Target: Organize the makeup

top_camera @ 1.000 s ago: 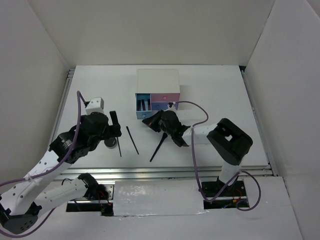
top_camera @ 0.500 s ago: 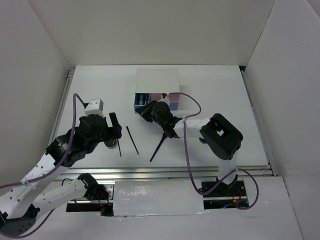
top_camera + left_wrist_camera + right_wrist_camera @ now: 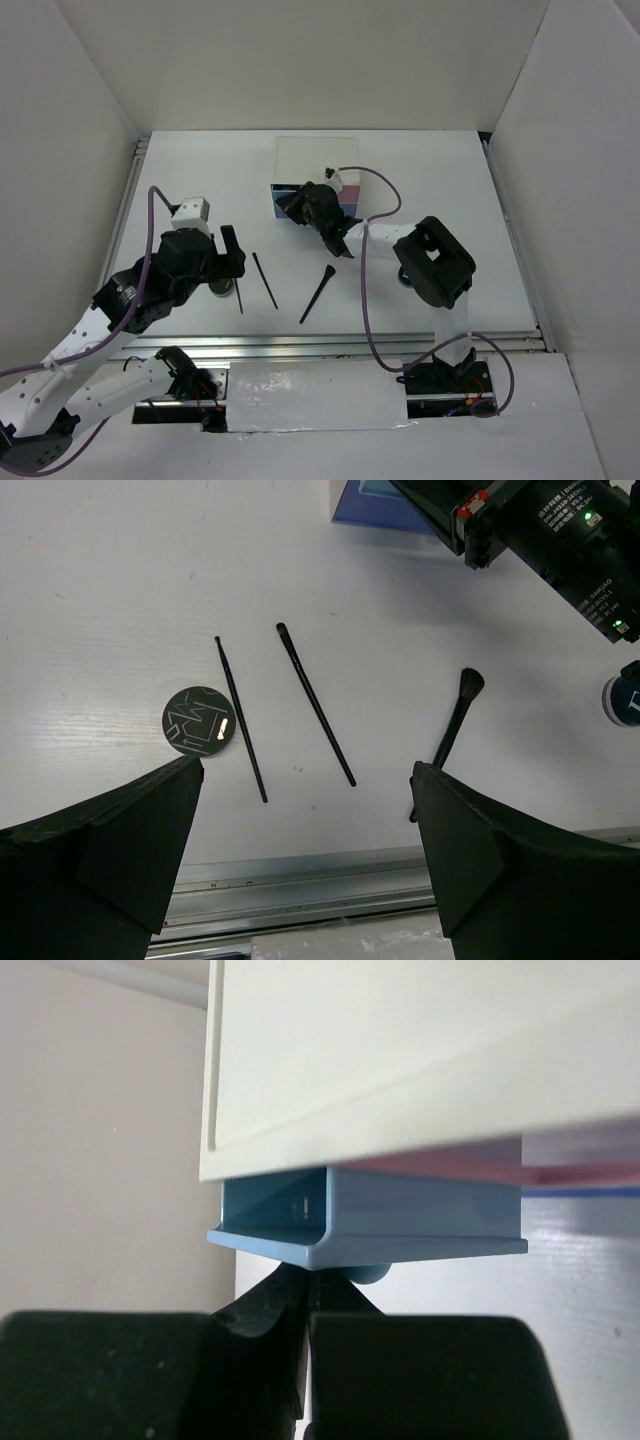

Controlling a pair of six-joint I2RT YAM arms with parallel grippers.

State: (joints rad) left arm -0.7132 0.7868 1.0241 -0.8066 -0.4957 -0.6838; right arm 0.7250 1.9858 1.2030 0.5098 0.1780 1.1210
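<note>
A round black compact (image 3: 199, 720), two thin black pencils (image 3: 241, 720) (image 3: 315, 703) and a flared black brush (image 3: 455, 730) lie on the white table. In the top view the compact (image 3: 217, 290) is partly under my left gripper (image 3: 228, 266). The pencils (image 3: 265, 280) and the brush (image 3: 318, 293) lie to its right. My left gripper (image 3: 305, 770) is open and empty, hovering above them. My right gripper (image 3: 308, 1285) is shut, its tips against the front of the blue drawer (image 3: 400, 1225), beside its knob. The tubes and the second compact are out of view.
The white box (image 3: 316, 162) stands at the back centre, with a pink drawer (image 3: 347, 196) beside the blue one. A small blue and white round object (image 3: 622, 698) lies under the right arm. A metal rail (image 3: 330, 345) runs along the near edge.
My right gripper moved back and left to the box, and the blue drawer went further in. The brush now lies uncovered. The left arm barely moved.
</note>
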